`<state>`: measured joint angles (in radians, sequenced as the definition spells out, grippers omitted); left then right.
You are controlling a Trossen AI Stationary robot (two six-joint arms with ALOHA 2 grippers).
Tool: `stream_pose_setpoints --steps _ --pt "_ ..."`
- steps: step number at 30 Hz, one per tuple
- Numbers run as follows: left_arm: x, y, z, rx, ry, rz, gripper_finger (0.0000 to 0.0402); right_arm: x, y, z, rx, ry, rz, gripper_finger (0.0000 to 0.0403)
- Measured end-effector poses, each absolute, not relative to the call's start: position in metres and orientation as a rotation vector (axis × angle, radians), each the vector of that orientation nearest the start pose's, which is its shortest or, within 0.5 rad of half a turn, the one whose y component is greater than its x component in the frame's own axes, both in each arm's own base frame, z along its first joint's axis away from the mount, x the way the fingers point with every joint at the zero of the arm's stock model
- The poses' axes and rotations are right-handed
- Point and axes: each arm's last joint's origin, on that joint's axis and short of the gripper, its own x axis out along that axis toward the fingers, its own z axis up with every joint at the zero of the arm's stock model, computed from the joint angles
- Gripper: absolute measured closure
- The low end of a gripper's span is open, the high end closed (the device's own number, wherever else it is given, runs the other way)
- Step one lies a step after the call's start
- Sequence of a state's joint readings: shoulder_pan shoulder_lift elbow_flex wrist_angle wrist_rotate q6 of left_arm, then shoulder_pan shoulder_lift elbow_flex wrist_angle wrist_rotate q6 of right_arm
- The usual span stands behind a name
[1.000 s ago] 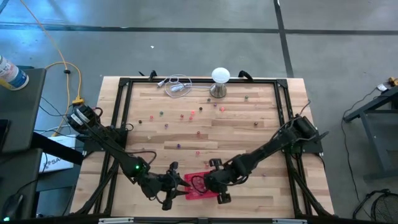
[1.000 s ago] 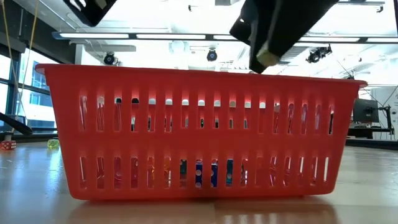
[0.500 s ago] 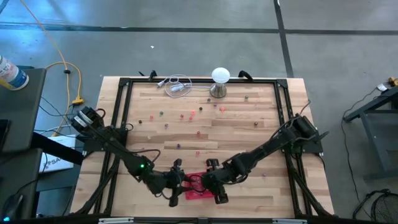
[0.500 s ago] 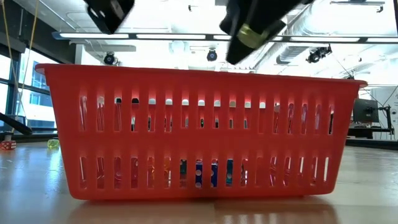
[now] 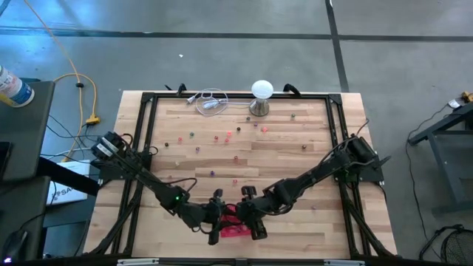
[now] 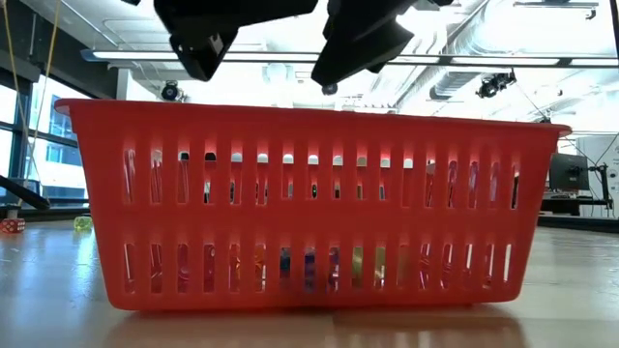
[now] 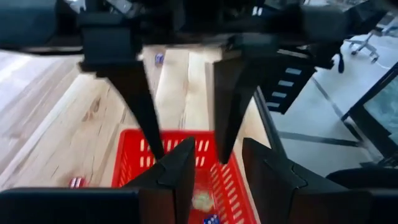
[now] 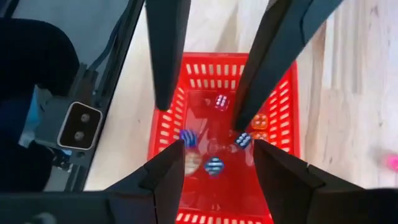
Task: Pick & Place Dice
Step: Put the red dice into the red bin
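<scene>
Left end effector (image 5: 215, 219) and right end effector (image 5: 247, 214) both hover over the red mesh basket (image 5: 235, 229), fingers parted, nothing held. Dice (image 8: 214, 164) lie inside the basket; more dice (image 5: 216, 137) scattered on the surface (image 5: 295, 170) beyond it.

We see a bright red slotted basket (image 6: 309, 203) filling the middle of the low view. In the right wrist view, blue-and-white spotted dice (image 8: 214, 165) and an orange one lie inside it at centre. The tabletop (image 5: 281, 155) is pale striped wood, framed in black, with a white-topped metal stand (image 5: 261, 96) at top centre.
</scene>
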<state>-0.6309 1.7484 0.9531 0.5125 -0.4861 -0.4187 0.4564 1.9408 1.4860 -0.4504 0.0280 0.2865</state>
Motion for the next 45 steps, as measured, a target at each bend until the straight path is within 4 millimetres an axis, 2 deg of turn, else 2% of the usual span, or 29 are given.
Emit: stream_pose_setpoints --steps 9,14,17,21,27,29,31,37,42,45 --pt "0.308 -0.208 0.206 -0.257 0.243 -0.099 0.0273 0.382 0.186 0.218 0.010 0.907 0.293 0.0222" --pt "0.301 -0.218 0.206 -0.253 0.264 -0.166 0.0273 0.380 0.186 0.220 0.046 0.917 0.279 0.0222" --pt "0.292 -0.223 0.207 -0.222 0.309 -0.186 0.0273 0.375 0.185 0.220 0.048 0.963 0.265 0.0222" --pt "0.277 -0.220 0.215 -0.179 0.394 -0.150 0.0273 0.374 0.185 0.227 0.094 0.943 0.249 0.0222" --pt "0.245 -0.204 0.223 -0.107 0.610 -0.061 0.0273 0.369 0.190 0.237 0.101 0.914 0.274 0.0222" --pt "0.232 -0.195 0.222 -0.143 0.721 0.012 0.0273 0.369 0.192 0.240 0.109 0.890 0.283 0.0222" --pt "0.218 -0.186 0.220 -0.264 0.826 0.132 0.0273 0.366 0.196 0.240 0.101 0.896 0.288 0.0222" --pt "0.184 -0.157 0.215 -0.557 1.025 0.605 0.0273 0.363 0.207 0.239 0.090 0.884 0.319 0.0222" --pt "0.175 -0.135 0.212 -0.746 1.182 0.943 0.0273 0.363 0.210 0.238 0.085 0.872 0.326 0.0222" --pt "0.176 -0.124 0.212 -0.771 1.278 1.030 0.0273 0.363 0.209 0.238 0.085 0.876 0.324 0.0222"
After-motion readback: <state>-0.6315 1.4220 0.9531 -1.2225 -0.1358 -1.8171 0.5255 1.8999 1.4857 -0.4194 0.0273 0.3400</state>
